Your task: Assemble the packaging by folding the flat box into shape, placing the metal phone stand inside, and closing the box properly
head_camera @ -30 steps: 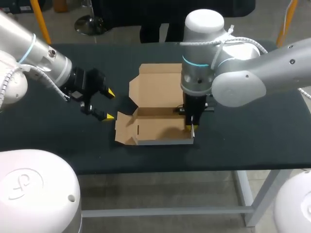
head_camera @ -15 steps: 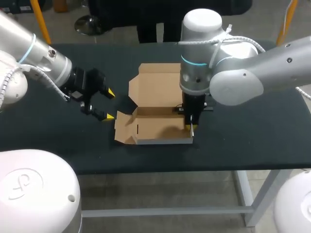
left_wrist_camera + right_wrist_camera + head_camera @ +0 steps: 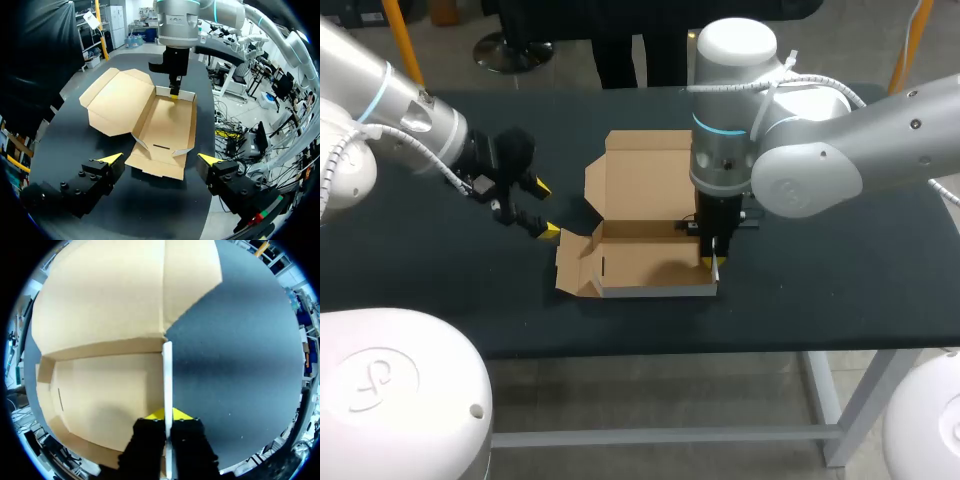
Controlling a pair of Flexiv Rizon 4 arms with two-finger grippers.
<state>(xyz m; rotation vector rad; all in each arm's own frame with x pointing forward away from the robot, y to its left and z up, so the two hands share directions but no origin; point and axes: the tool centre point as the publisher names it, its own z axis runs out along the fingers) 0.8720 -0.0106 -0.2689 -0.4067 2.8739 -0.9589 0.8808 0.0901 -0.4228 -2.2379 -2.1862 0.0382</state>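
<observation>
A half-folded cardboard box (image 3: 645, 262) sits on a black table (image 3: 840, 270) between two robot arms. The right gripper (image 3: 713, 262) points straight down, its fingers drawn close together on the end wall directly beneath it, with the box's shallow tray spreading out to one side of its fingertips. The open lid (image 3: 640, 175) lies flat just beyond that gripper. The left gripper (image 3: 544, 210) hovers with fingers spread wide, the box's loose side flap (image 3: 575, 268) just ahead of its lower yellow tip, not touching.
</observation>
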